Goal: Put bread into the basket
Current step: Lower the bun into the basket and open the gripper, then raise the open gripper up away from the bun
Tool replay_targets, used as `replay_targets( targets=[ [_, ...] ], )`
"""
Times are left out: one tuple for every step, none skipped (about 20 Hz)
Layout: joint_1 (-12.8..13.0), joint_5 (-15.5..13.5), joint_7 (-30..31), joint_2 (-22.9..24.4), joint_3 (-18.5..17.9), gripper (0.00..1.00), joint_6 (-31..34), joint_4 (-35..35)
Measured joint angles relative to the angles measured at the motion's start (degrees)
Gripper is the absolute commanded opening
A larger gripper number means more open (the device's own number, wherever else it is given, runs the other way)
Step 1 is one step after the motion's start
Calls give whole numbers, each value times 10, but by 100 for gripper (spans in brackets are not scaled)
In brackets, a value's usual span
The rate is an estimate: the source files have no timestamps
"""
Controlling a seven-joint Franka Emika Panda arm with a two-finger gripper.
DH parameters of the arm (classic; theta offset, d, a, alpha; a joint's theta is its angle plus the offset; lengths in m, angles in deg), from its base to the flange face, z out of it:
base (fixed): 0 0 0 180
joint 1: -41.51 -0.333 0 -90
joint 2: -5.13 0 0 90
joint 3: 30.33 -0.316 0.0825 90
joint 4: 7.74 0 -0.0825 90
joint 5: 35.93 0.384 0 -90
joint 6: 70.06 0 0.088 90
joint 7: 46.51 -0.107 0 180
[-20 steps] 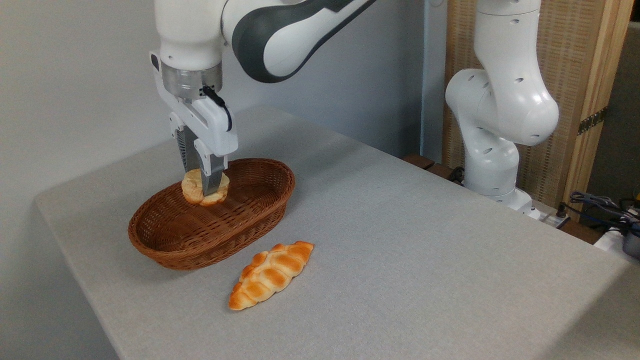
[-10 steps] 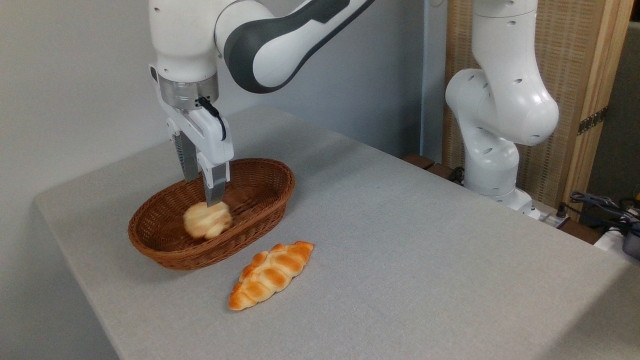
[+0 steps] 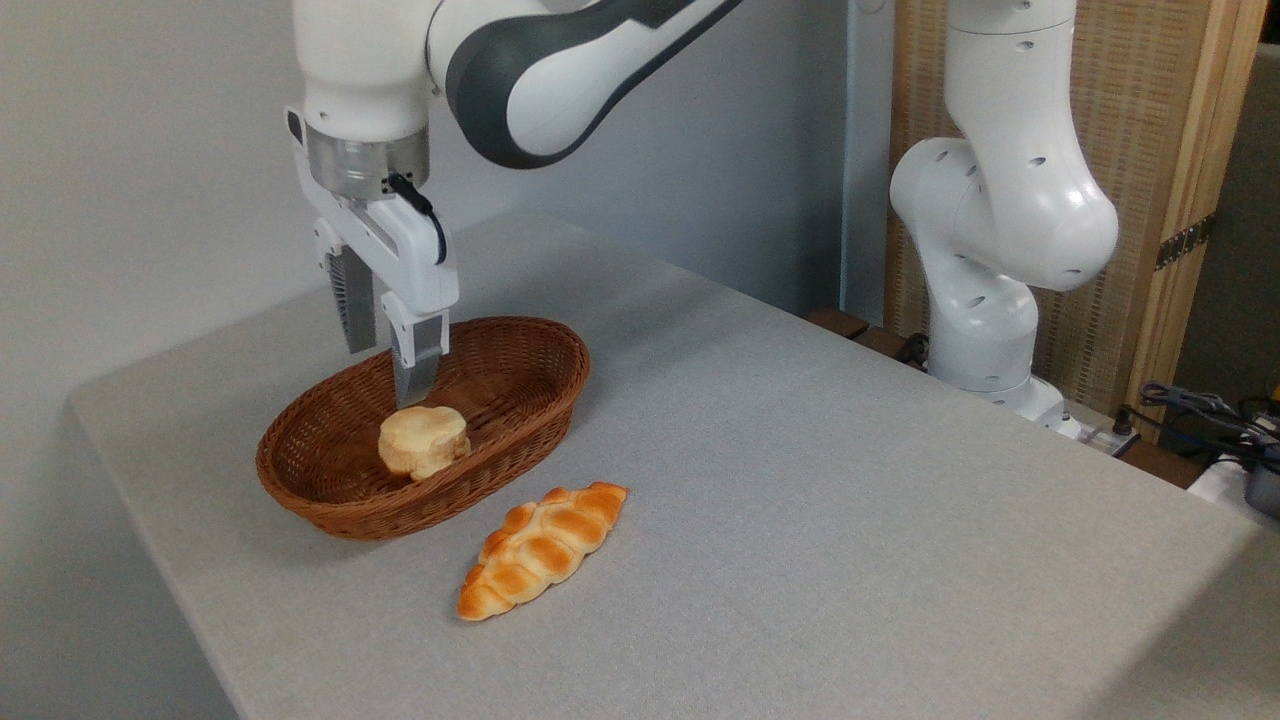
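The small round pale-golden bun [image 3: 424, 442], pinched between the fingers a second ago, now rests just below them inside the oval reddish-brown wicker basket [image 3: 330, 500]. The gripper [image 3: 385, 365] hangs spread and empty (task apparently done).

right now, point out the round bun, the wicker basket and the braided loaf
round bun [image 3: 424, 440], fixed camera, on its flat top
wicker basket [image 3: 545, 345], fixed camera, on its far right rim
braided loaf [image 3: 543, 548], fixed camera, on its middle braid
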Motion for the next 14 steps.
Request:
replay_targets(
  targets=[
    [-3,1,0,2,-13,100,5,-7],
    [-5,2,0,4,-30,100,13,-13],
    [-7,4,-1,5,-40,100,17,-16],
    [-8,9,-4,7,-58,100,25,-24],
    [-9,13,-7,7,-67,100,30,-28],
    [-10,23,-14,8,-81,100,39,-36],
    [-11,32,-19,9,-92,100,47,-42],
    [-11,45,-23,11,-100,100,54,-47],
    [-11,60,-27,12,-105,100,58,-50],
    [-11,71,-33,13,-109,100,60,-51],
    [-11,81,-38,14,-112,100,63,-52],
    [-11,84,-42,15,-114,100,66,-53],
    [-11,87,-50,15,-117,100,72,-54],
    [-11,88,-55,15,-119,100,74,-54]
  ],
)
